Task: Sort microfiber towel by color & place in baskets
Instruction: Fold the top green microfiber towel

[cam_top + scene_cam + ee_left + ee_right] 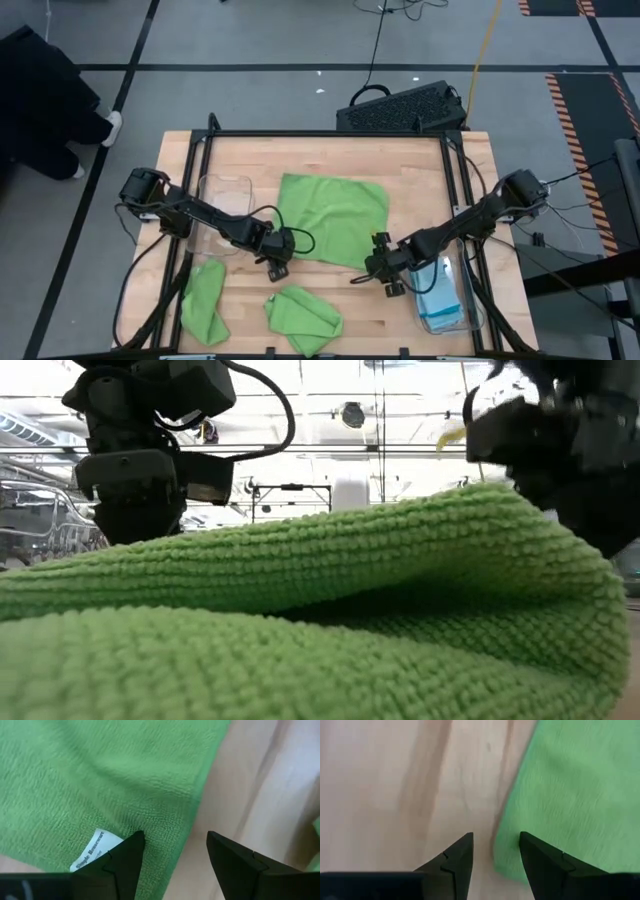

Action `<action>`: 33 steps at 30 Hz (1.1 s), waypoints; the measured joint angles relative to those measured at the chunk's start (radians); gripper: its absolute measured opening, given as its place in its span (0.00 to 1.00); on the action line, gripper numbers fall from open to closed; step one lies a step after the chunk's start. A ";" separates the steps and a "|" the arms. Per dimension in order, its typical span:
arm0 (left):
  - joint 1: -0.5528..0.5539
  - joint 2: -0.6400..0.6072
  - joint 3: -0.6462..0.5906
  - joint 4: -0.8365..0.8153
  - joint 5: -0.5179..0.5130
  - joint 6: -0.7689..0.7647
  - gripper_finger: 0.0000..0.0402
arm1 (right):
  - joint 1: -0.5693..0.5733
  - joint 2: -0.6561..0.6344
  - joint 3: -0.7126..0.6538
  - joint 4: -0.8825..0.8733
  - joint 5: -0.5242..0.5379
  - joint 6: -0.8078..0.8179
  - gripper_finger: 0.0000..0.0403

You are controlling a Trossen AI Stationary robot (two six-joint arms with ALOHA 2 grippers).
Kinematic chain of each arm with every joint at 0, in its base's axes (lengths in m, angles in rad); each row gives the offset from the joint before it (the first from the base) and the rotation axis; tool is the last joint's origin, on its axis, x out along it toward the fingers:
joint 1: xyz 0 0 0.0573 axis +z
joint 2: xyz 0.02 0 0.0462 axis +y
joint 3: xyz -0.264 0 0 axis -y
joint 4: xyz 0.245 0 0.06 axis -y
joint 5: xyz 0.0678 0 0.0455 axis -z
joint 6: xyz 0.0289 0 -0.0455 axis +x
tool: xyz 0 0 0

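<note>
From above, you see the spread green towel [330, 217] mid-table, left gripper [278, 262] and right gripper [382, 268] at its near corners. Your left wrist shows parted jaws straddling the towel's edge beside its tag [95, 849]. Your right wrist shows parted jaws over the corner.

Three lime green towels [332, 217] are lying on a pale wood table [400, 160]. Light blue cloth [437, 290] is showing inside the clear basket [470, 318]. A white tag [95, 849] is carrying dark print. Grippers are black.
</note>
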 joint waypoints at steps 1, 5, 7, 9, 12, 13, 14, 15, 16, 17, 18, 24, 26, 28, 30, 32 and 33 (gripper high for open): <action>0.000 0.000 -0.001 0.014 0.001 0.004 0.56 | 0.000 0.010 -0.009 0.014 -0.003 -0.001 0.38; -0.002 0.001 0.000 0.047 0.001 0.022 0.56 | 0.000 0.041 -0.022 0.054 -0.018 -0.003 0.38; -0.004 0.001 0.000 0.051 -0.003 0.039 0.55 | 0.000 0.044 -0.027 0.058 -0.014 -0.013 0.36; -0.010 0.001 0.000 0.050 -0.006 0.072 0.54 | 0.000 0.044 -0.029 0.056 -0.011 -0.034 0.32; -0.025 0.001 0.001 0.048 -0.034 0.130 0.47 | -0.003 0.044 -0.029 0.042 -0.004 -0.074 0.20; -0.029 0.001 0.001 0.041 -0.048 0.138 0.43 | -0.007 0.044 -0.029 0.035 -0.003 -0.082 0.15; -0.033 0.002 0.001 0.032 -0.066 0.141 0.38 | -0.011 0.044 -0.029 0.024 -0.003 -0.084 0.09; -0.035 0.002 0.001 0.023 -0.081 0.139 0.33 | -0.015 0.041 -0.029 0.011 -0.005 -0.083 0.05; -0.037 0.002 0.001 0.014 -0.092 0.130 0.28 | -0.018 0.034 -0.029 -0.008 -0.012 -0.078 0.03; -0.037 0.002 0.002 0.006 -0.096 0.121 0.23 | -0.017 0.029 -0.030 -0.023 -0.016 -0.071 0.02; -0.037 0.002 0.002 0.000 -0.097 0.108 0.17 | -0.016 0.024 -0.030 -0.034 -0.017 -0.061 0.03; -0.037 0.001 0.003 -0.017 -0.100 0.047 0.02 | -0.013 -0.016 -0.035 -0.069 -0.024 -0.040 0.01; -0.037 0.001 0.003 -0.023 -0.100 0.046 0.01 | -0.013 -0.032 -0.035 -0.069 -0.024 -0.036 0.01; -0.037 0.000 0.003 -0.031 -0.097 0.040 0.01 | -0.013 -0.048 -0.035 -0.075 -0.023 -0.036 0.01; -0.037 0.000 0.004 -0.036 -0.087 0.034 0.01 | -0.013 -0.058 -0.035 -0.082 -0.023 -0.030 0.01; -0.040 0.001 0.010 -0.045 -0.073 0.025 0.01 | -0.013 -0.068 -0.035 -0.086 -0.024 -0.028 0.01; -0.041 0.001 0.015 -0.051 -0.067 0.025 0.01 | -0.013 -0.072 -0.035 -0.085 -0.027 -0.028 0.01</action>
